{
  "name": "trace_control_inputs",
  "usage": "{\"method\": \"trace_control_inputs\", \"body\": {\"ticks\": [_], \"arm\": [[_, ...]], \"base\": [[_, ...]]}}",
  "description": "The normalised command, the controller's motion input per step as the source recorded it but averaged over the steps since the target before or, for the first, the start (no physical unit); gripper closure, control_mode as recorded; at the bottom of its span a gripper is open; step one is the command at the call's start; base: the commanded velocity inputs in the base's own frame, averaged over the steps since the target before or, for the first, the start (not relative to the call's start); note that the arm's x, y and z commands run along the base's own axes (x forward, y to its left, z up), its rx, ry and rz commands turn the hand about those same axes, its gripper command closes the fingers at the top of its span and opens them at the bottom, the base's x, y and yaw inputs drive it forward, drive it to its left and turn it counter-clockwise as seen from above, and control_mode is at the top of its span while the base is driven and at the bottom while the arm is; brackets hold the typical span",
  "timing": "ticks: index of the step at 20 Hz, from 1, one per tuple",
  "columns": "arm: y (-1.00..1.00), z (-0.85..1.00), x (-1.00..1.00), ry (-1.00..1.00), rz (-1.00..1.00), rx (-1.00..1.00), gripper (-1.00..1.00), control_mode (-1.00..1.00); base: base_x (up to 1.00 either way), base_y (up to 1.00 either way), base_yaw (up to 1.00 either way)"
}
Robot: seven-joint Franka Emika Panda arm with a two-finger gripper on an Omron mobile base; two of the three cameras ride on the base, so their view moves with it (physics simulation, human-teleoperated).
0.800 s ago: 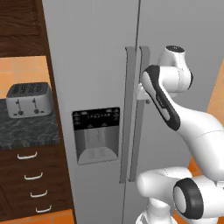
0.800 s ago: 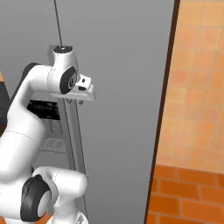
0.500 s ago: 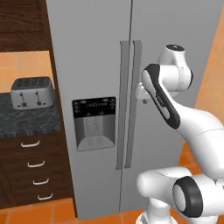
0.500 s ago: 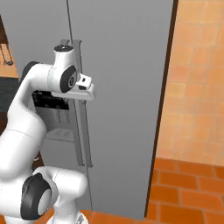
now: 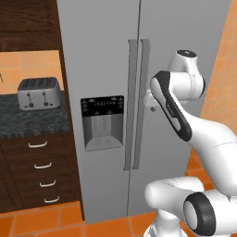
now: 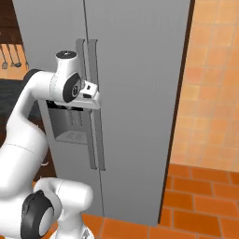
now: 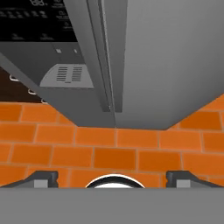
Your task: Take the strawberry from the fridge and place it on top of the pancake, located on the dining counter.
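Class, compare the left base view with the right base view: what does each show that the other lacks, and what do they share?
Left base view: a silver toaster on a dark counter above wooden drawers.

Right base view: hanging utensils at the upper left.

Both: the closed grey fridge with its two long handles, the black dispenser panel, the white arm, the orange floor and the orange tiled wall right of the fridge.

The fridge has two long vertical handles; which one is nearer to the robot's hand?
The right-door handle of the fridge: the robot's hand sits just beside it, while the left-door handle lies beyond it, towards the dispenser panel.
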Motion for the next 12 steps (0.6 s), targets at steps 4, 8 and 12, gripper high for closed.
{"method": "trace_control_inputs", "body": {"ticks": [4,8,12], "arm": [[0.0,0.0,0.0,0.0,0.0,0.0,-1.0,1.0],[0.0,-0.43,0.18,0.0,0.0,-0.11,-1.0,-1.0],[-0.29,-0.58,0.36,-0.45,0.1,-0.01,-1.0,-1.0]], "base": [[0.0,0.16,0.0],[0.0,0.0,0.0],[0.0,0.0,0.0]]}}
